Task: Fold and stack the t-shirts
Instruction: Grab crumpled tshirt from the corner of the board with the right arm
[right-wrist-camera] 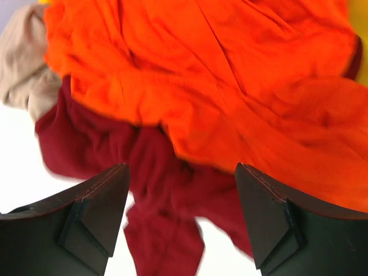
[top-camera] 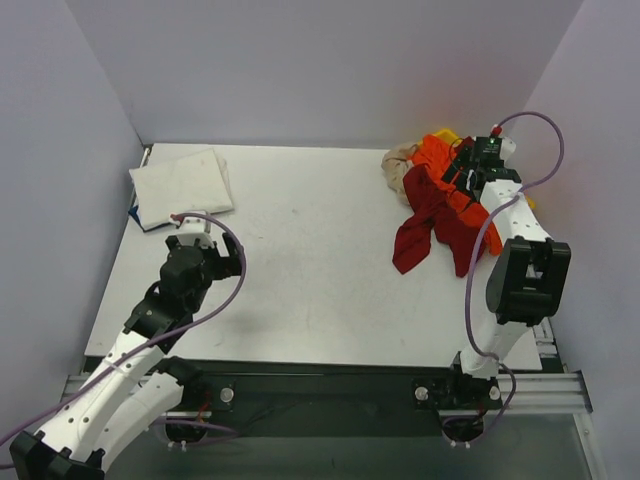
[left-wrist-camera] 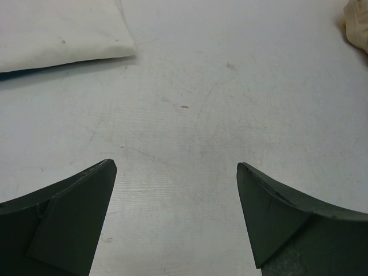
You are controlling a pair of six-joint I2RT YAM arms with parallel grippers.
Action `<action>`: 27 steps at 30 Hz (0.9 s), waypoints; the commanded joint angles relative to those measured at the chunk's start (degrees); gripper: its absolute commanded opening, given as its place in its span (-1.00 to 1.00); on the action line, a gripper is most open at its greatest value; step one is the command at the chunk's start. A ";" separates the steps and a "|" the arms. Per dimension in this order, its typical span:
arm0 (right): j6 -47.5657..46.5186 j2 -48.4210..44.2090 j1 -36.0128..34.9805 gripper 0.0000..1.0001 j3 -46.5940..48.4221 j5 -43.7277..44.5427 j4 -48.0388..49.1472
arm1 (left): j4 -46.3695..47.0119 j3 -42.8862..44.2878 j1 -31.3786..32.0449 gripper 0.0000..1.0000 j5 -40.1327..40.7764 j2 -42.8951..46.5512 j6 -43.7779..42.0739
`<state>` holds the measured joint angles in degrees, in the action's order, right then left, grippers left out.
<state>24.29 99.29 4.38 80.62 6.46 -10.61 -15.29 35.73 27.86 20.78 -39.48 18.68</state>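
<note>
Hovering over the heap of loose shirts at about two o'clock on the table (top-camera: 300,260), the right gripper (right-wrist-camera: 181,167) is seen released, its jaws spread wide and nothing caught between them. Most of its wrist view is filled by the orange shirt (right-wrist-camera: 230,86), crumpled on top of the heap, while the dark red shirt (right-wrist-camera: 155,190) is found directly below the gap between the fingers. From the heap the dark red shirt is trailed toward seven o'clock onto bare table. The beige shirt (top-camera: 400,165) is bunched at the heap's ten o'clock edge, touching both the orange and the dark red cloth. The white shirt (top-camera: 182,183) is laid folded and flat at ten o'clock on the table, well apart from the heap, with a dark blue edge (top-camera: 150,222) showing under its near side. The left gripper (left-wrist-camera: 175,167) is likewise released and empty, held above bare table just at the white shirt's six o'clock, not touching it.
</note>
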 commanded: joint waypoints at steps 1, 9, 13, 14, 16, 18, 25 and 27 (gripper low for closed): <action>2.25 7.30 1.68 0.49 7.78 -4.68 0.24 | 1.66 -0.22 0.44 0.95 1.11 0.90 -1.27; 4.35 20.68 3.88 0.37 16.41 -8.74 -0.46 | 1.05 -0.66 0.88 0.95 2.43 2.22 -1.54; 4.53 21.74 4.58 0.03 16.32 -11.11 -0.46 | 1.23 -0.74 1.15 0.94 2.69 2.83 -1.63; 4.62 21.48 4.76 -0.12 16.24 -11.38 -0.38 | 1.14 -0.83 1.15 0.95 2.69 2.83 -1.63; 4.62 20.95 5.02 -0.50 16.15 -12.78 -0.37 | 1.14 -0.83 1.23 0.95 2.69 3.01 -1.63; 4.71 19.20 5.11 -0.84 15.97 -13.31 -0.37 | 1.14 -0.83 1.24 0.95 2.60 3.10 -1.54; 4.01 3.07 4.58 -1.00 10.62 -10.43 1.46 | 1.14 -0.92 1.32 0.95 2.78 3.80 -1.54; 3.74 -1.88 3.97 -1.00 7.11 -9.45 3.39 | 1.14 -0.92 1.41 0.95 2.69 3.98 -1.54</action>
<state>28.60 110.17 8.91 89.62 -5.30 -10.24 -15.27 35.07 28.84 22.57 -36.29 17.72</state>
